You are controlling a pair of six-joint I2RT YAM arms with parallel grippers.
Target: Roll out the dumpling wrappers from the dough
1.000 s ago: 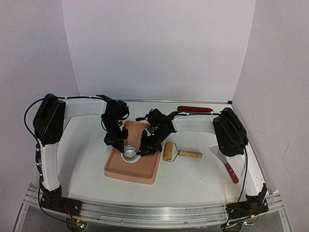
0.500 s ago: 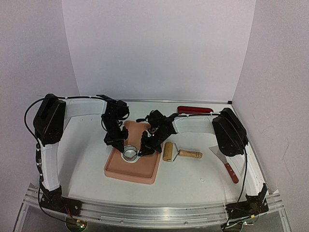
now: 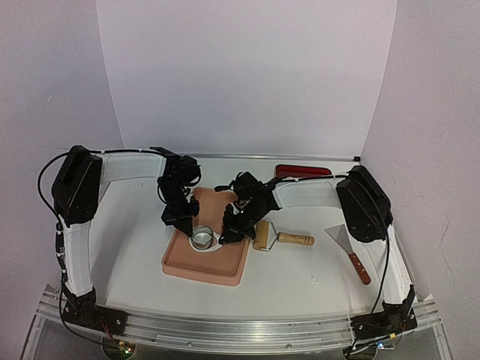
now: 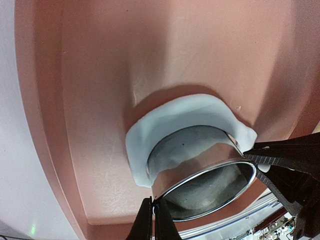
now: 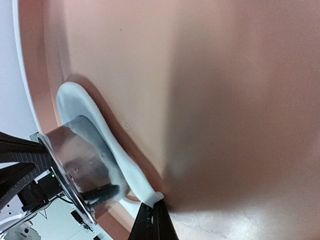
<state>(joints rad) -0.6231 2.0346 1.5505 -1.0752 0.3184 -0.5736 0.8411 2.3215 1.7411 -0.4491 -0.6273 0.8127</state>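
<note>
Left hand (image 4: pixel 153 216) pressed together on rim of metal ring (image 4: pixel 200 170), pinning it to pink tray (image 4: pixel 90 75). Right hand (image 5: pixel 152 216) pinching edge of dough (image 5: pixel 95 120) collar around ring (wrapper inside hidden). Step: stripping trim. Next: peel outward gently, ring held down.

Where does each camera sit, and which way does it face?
Top external: above, behind the robot, looking down on the table; left arm and right arm meet over the pink tray.
Left wrist: faces down at the metal ring on the dough; left gripper at bottom.
Right wrist: looks low across the tray; right gripper pinches the dough's edge.
Shared: both wrist views show ring, dough, tray.
</note>
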